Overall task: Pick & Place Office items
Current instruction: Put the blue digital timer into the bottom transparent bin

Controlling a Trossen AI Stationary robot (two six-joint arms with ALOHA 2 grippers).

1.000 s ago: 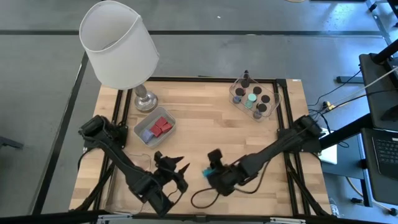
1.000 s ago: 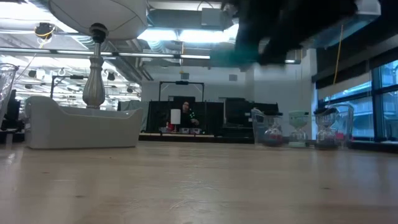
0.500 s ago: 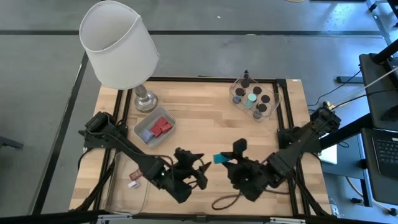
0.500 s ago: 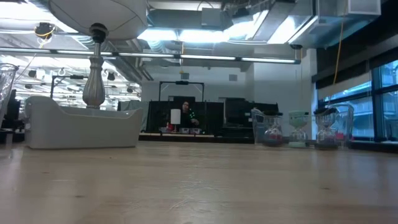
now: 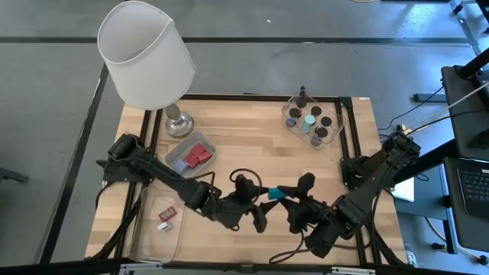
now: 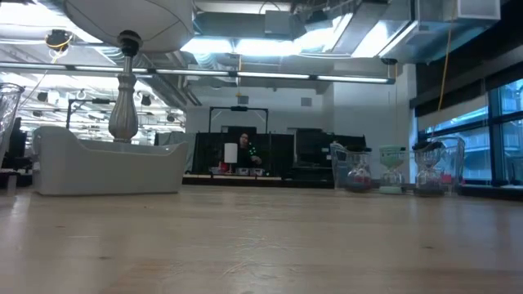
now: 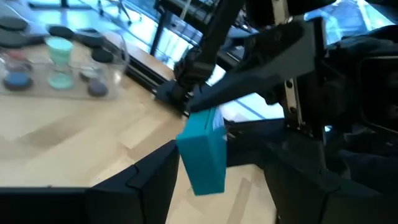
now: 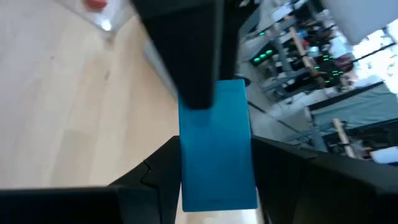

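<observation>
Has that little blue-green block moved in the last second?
Yes. In the high view the teal block, held by the right gripper, now sits farther right, nearer the table's middle, than a second ago.

From table (image 5: 252,145) centre: lamp (image 5: 147,57) at 10 o'clock, cap tray (image 5: 312,122) at 2, block tray (image 5: 190,155) at 9, third tray (image 5: 157,225) at 8, both grippers meeting at 6.

Two dark jointed arms, black cables
</observation>
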